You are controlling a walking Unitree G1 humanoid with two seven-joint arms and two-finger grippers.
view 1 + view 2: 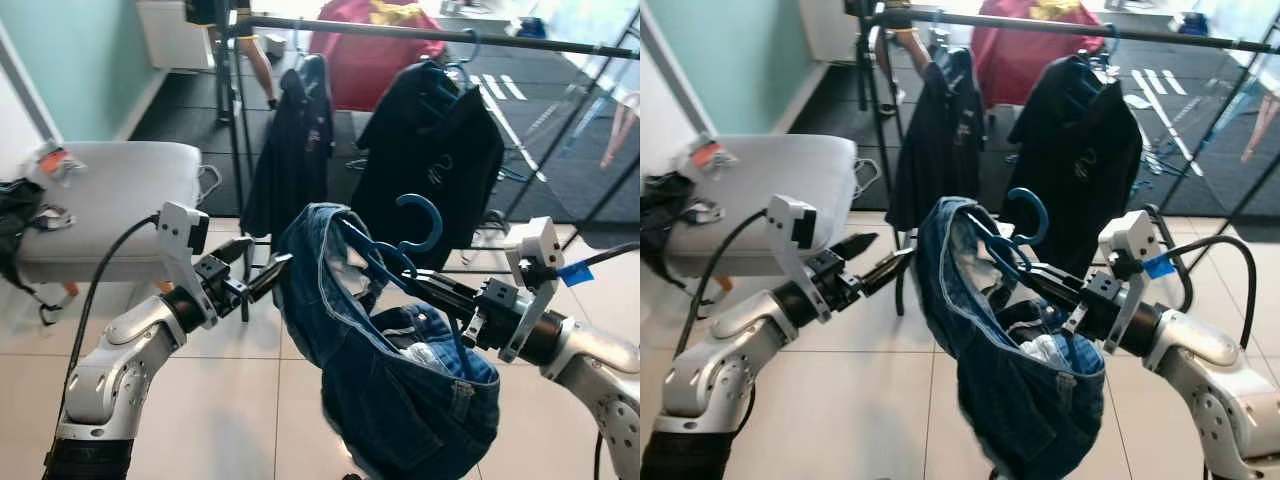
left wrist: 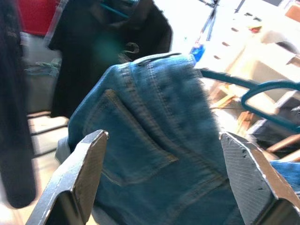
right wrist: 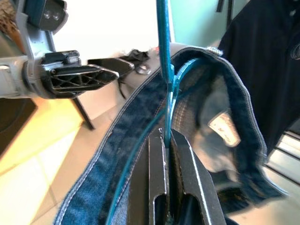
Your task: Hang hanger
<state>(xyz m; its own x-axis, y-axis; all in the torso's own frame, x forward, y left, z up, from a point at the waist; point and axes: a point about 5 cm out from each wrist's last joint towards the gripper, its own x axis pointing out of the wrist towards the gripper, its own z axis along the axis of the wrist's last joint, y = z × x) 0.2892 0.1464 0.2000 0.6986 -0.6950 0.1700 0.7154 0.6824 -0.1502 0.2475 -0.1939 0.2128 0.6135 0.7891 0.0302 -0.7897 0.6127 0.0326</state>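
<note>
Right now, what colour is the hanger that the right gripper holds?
Teal blue. The hanger shows best in the left eye view, clamped by the right gripper.

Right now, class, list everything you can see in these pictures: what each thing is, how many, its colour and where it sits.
Hanger: one, blue, between the grippers, hook up.
Jeans: one pair, blue denim, draped on the hanger.
Clothes rail: one, black, behind, across the top.
Dark garments: two, black or navy, hanging on the rail.
Red garment: one, behind the rail.
Seat: one, light grey, at the robot's left, odd items on its end.
Floor: pale tiles, dark mat beyond.
Person's leg: one, by the rail's left post.
Left gripper: open, beside the jeans.
Right gripper: shut on the hanger.
</note>
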